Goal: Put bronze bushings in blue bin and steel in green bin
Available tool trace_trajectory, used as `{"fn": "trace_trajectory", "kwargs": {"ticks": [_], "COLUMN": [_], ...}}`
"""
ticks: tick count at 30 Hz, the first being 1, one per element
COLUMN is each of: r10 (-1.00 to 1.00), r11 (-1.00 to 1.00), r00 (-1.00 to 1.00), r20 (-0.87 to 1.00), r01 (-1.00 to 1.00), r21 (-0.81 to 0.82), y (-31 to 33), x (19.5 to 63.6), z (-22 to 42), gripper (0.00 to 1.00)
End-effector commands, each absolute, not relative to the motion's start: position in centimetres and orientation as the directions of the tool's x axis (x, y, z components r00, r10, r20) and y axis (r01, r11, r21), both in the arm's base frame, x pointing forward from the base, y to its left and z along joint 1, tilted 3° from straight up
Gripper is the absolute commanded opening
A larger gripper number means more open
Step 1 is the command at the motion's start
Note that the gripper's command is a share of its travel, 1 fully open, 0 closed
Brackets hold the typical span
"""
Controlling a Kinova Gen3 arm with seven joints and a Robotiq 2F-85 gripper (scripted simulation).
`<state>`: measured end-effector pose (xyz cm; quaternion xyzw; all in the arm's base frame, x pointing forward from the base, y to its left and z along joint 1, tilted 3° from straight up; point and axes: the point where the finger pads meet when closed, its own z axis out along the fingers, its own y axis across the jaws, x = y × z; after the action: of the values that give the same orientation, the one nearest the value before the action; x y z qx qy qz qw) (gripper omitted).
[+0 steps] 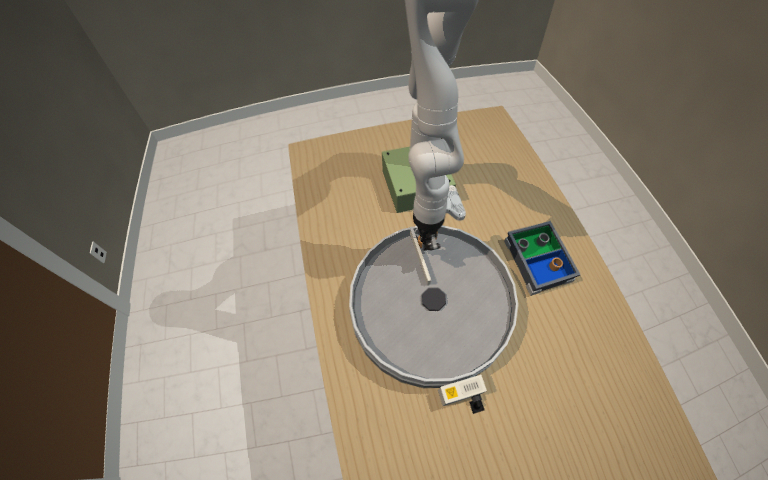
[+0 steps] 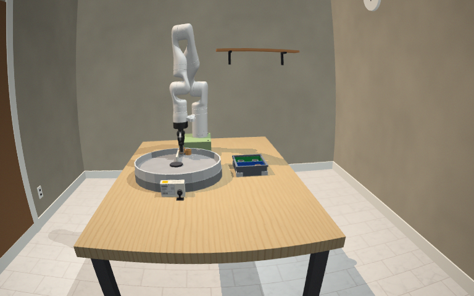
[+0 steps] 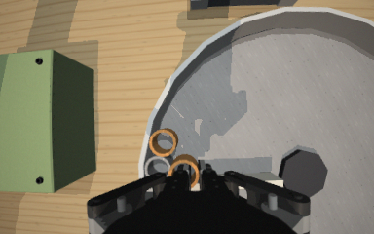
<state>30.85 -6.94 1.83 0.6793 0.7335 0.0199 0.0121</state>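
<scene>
My gripper (image 1: 430, 244) (image 2: 181, 150) (image 3: 194, 168) is shut on the wall of a bronze bushing (image 3: 184, 159) over the turntable (image 1: 475, 333) (image 3: 292, 78), near its rim on the robot's side. A second bronze bushing (image 3: 154, 142) stands by the rim beside it. A steel bushing (image 3: 158, 158) is next to these two, partly hidden by the gripper. The blue bin (image 1: 539, 273) (image 2: 246, 164) holds one bronze bushing (image 1: 556, 263). The green bin (image 1: 534, 249) (image 2: 247, 158) holds two steel bushings, one larger (image 1: 543, 238) and one smaller (image 1: 523, 243).
A cream bar (image 1: 421, 261) (image 2: 176, 155) reaches from the turntable rim towards the dark hub (image 1: 433, 299) (image 3: 304, 173), close beside the gripper. The green base block (image 1: 399, 178) (image 3: 26, 122) stands behind the rim. A white labelled box (image 1: 463, 389) (image 2: 172, 188) stands at the opposite rim.
</scene>
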Motion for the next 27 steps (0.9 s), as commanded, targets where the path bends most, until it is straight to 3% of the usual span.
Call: {"fn": "trace_trajectory", "kwargs": {"ticks": [1, 27], "r10": [0.997, 0.997], "r11": [0.076, 0.076], "r00": [-0.077, -0.077], "r20": [0.009, 0.009], "r01": [0.996, 0.996], "r21": [0.047, 0.047], "y": [-6.95, -6.97], "x": [30.88, 30.84], "z": [1.93, 2.78], "gripper": [0.0, 0.0]}}
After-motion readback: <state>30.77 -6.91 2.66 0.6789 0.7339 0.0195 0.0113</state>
